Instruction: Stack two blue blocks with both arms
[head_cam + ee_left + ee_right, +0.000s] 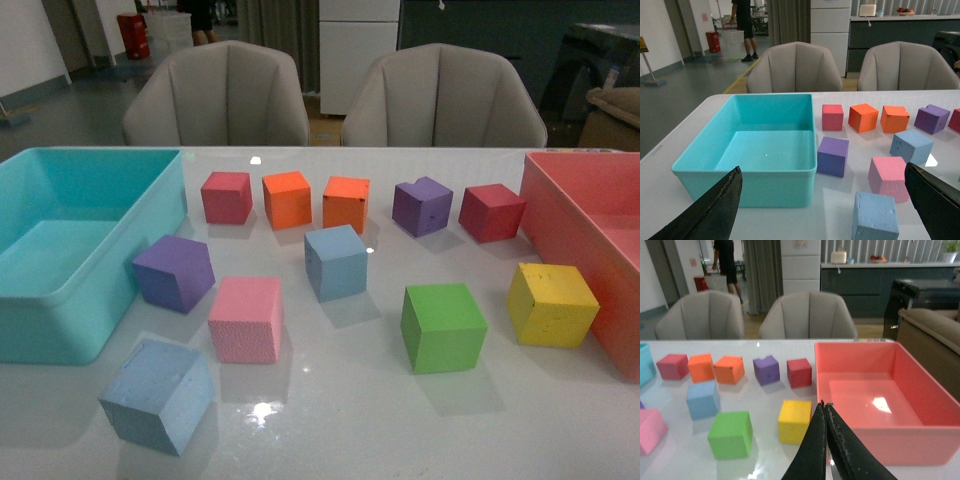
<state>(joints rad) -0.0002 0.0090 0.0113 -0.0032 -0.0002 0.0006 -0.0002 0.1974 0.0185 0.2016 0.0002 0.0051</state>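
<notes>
Central pale blue foam cube (336, 262) and nearer pale blue foam cube (158, 395) rest well apart on the glossy white table (340, 425). Left gripper (822, 172) gapes wide, empty; right gripper (824, 409) pressed together, holding nothing

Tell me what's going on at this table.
Nothing is held yet. The left gripper is open, facing the near blue block. The right gripper is shut and empty, beside the red bin. The other blue block sits further back, so the two are apart and unstacked.
</notes>
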